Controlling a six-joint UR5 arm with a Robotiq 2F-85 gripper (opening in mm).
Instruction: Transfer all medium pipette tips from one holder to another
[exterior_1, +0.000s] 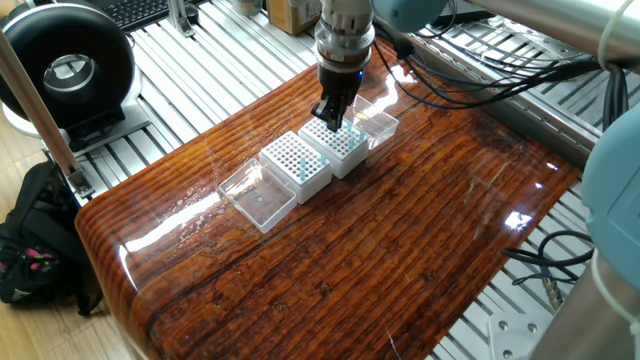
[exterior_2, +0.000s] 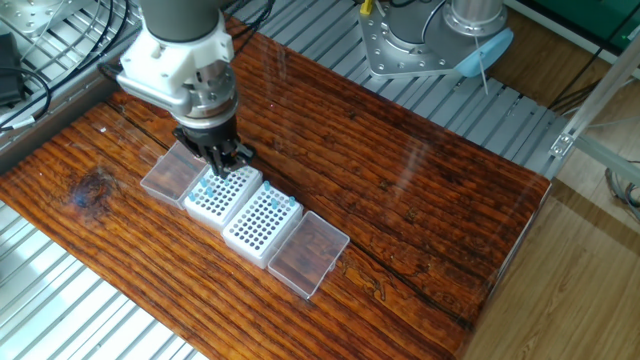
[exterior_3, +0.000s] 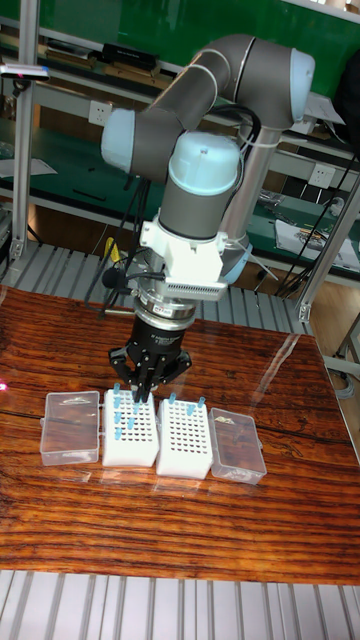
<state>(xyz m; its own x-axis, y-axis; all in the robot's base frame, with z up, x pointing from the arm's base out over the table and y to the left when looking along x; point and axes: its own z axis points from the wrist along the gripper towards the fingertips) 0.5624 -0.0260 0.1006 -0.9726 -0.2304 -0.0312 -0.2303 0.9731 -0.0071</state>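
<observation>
Pincer: I see my gripper (exterior_3: 139, 393) just above one tip rack (exterior_2: 222, 194), fingers close together; whether they pinch a tip I cannot tell.
Tips: medium pipette tips (exterior_3: 124, 417) stand scattered in that rack; a few (exterior_2: 279, 203) sit in the adjoining second rack (exterior_2: 259, 225).
Lids: a clear lid (exterior_2: 170, 172) and another lid (exterior_2: 308, 253) flank the racks.
Bench: the wooden bench (exterior_2: 420, 190) carries the row near its middle.

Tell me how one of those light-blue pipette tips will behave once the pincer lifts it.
The pipette tips look tiny and thin, so probably very light. Their smooth tapered plastic may slip or tilt in the pincer. Upright only in the holder, one would likely topple and roll elsewhere.
</observation>
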